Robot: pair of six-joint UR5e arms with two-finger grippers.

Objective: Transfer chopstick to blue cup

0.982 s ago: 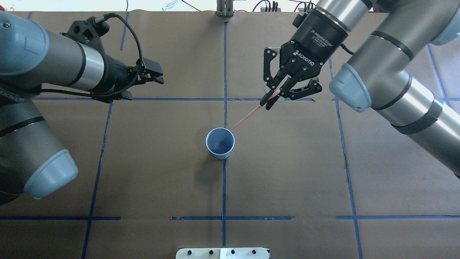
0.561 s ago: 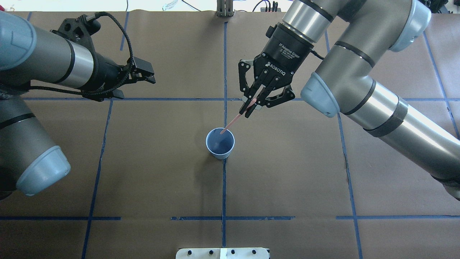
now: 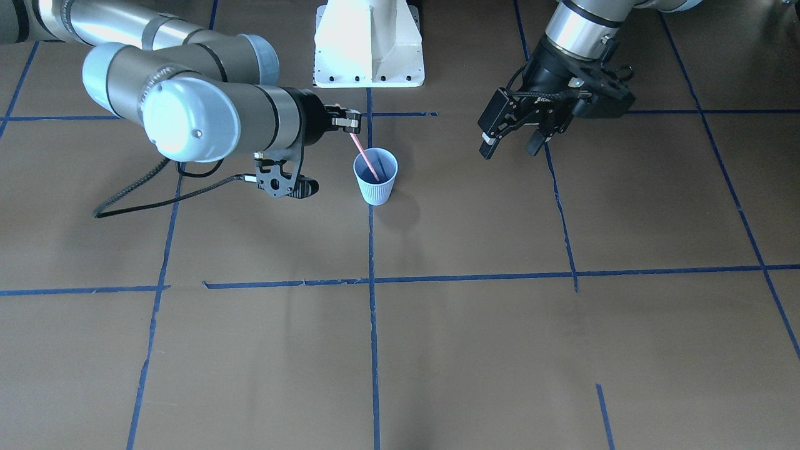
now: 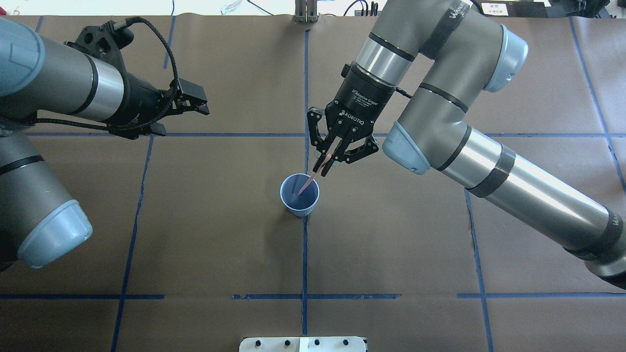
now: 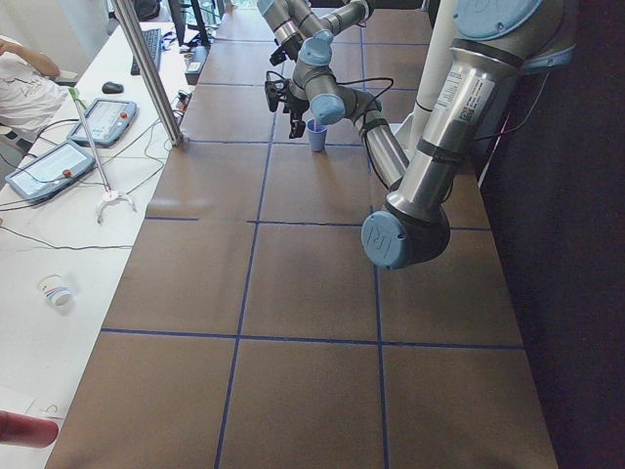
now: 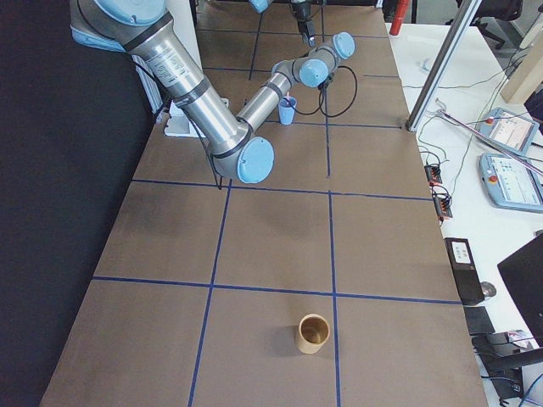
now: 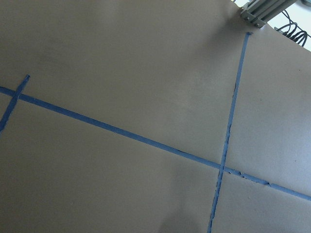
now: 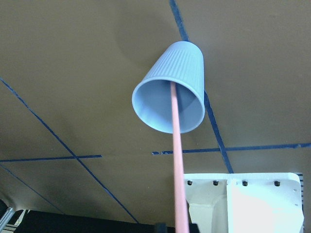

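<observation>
Over the last second the right gripper [image 4: 325, 168], fingers pinched tight on the chopstick [image 4: 309, 182], had carried it to the blue cup [image 4: 301, 211]. Its lower tip was now inside the rim, so probably only release remained. The left gripper [image 3: 509, 150] hung open, empty.

In the overhead view, the blue cup [image 4: 288, 203] is stood on the counter [image 4: 391, 244] at mid-frame, on a taped line [image 4: 304, 254]. The chopstick [image 4: 310, 182] is held tilted in the right tool [image 4: 324, 168], just up and right of the cup, with its lower end inside the cup. The left tool [image 4: 200, 102] is placed at upper left, well apart. In the exterior right view, a second cup [image 6: 314, 333] is seen at lower centre.
</observation>
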